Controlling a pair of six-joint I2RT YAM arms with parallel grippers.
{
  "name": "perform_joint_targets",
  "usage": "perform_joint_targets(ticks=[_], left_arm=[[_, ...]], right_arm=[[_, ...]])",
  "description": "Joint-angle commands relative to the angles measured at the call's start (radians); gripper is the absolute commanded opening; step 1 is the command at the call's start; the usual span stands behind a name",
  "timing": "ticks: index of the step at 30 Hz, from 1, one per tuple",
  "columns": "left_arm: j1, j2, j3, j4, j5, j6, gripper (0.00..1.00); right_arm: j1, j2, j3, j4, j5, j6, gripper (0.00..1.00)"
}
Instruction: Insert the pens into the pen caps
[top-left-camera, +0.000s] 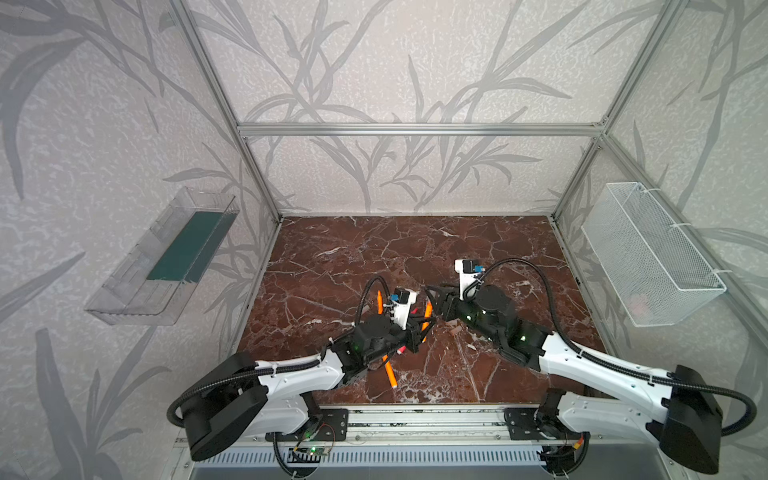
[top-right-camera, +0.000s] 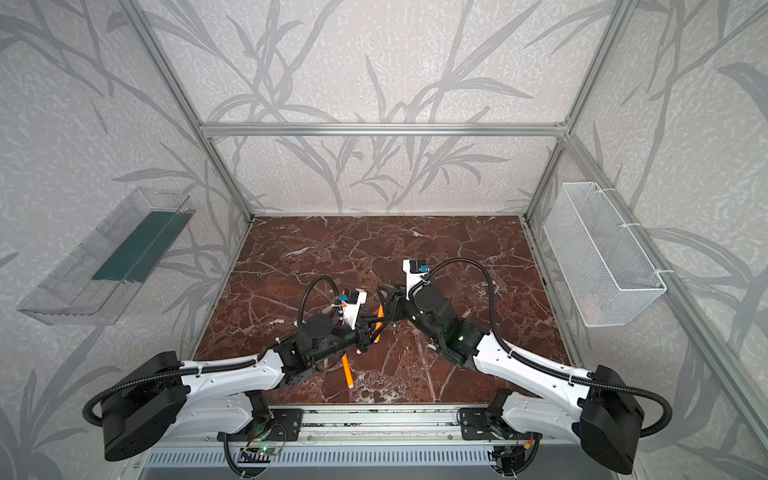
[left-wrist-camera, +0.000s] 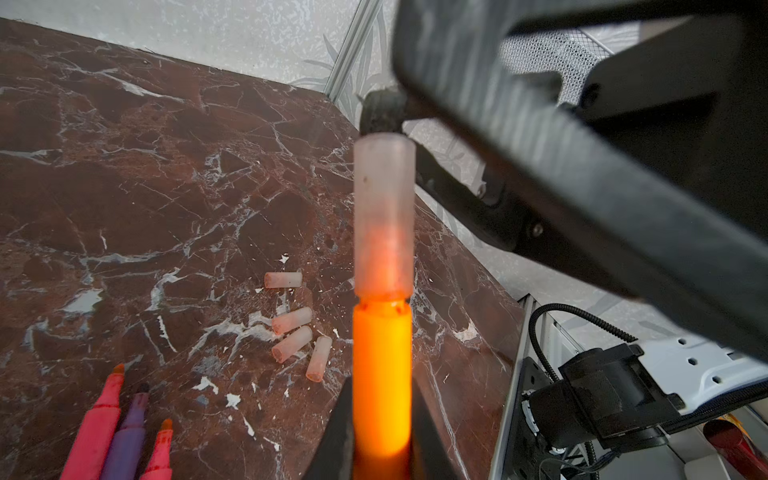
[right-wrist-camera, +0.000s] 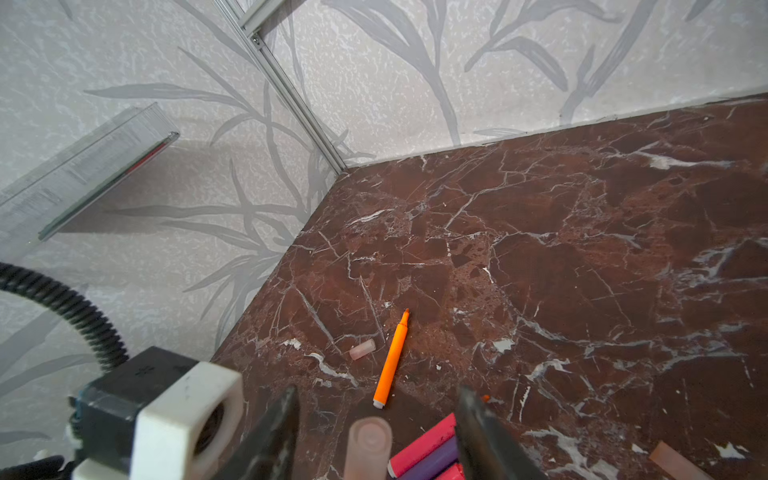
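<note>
The marble tabletop (top-left-camera: 374, 257) lies between patterned walls, and both arms meet near its middle. My left end effector (left-wrist-camera: 382, 386) is clenched on an orange pen (left-wrist-camera: 382, 365) and holds it clear of the surface, pointing at the right arm. My right end effector (right-wrist-camera: 377, 390) faces it, released, with a jaw on either side of the pen's tip. I think neither jaw touches, though that close view is blurred.

A pink pen (left-wrist-camera: 99, 428), a purple pen (left-wrist-camera: 126, 436) and a second pink pen (left-wrist-camera: 160, 453) lie side by side under the left arm. A second orange pen (right-wrist-camera: 392, 357) lies apart from them, with a lone cap (right-wrist-camera: 362, 349) just beside it.

A cap (left-wrist-camera: 384, 216) sits over the held pen's tip, almost down to the barrel. Four spare caps (left-wrist-camera: 292, 320) lie close together on the tabletop.
</note>
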Motion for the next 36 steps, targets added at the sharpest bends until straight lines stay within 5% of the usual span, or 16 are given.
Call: perform_joint_targets(ticks=[1,6,22,28,36], left_arm=[[0.001,-0.011,-0.003,0.04,0.013,0.022,0.0],[0.001,-0.009,-0.003,0.039,0.011,0.023,0.0],[0.012,0.025,-0.002,0.11,0.001,-0.02,0.0],[0.057,0.072,0.048,0.144,0.048,-0.069,0.0],[0.075,0.025,0.125,-0.003,-0.089,0.008,0.0]], right_arm=[[-0.014,0.019,0.038,0.009,-0.068,0.019,0.53],[-0.014,0.048,0.05,0.018,-0.113,0.061,0.48],[-0.015,0.0,-0.074,0.104,-0.255,0.051,0.0],[-0.008,-0.022,-0.184,0.282,-0.352,0.071,0.0],[0.101,-0.059,-0.235,0.276,-0.235,0.096,0.0]])
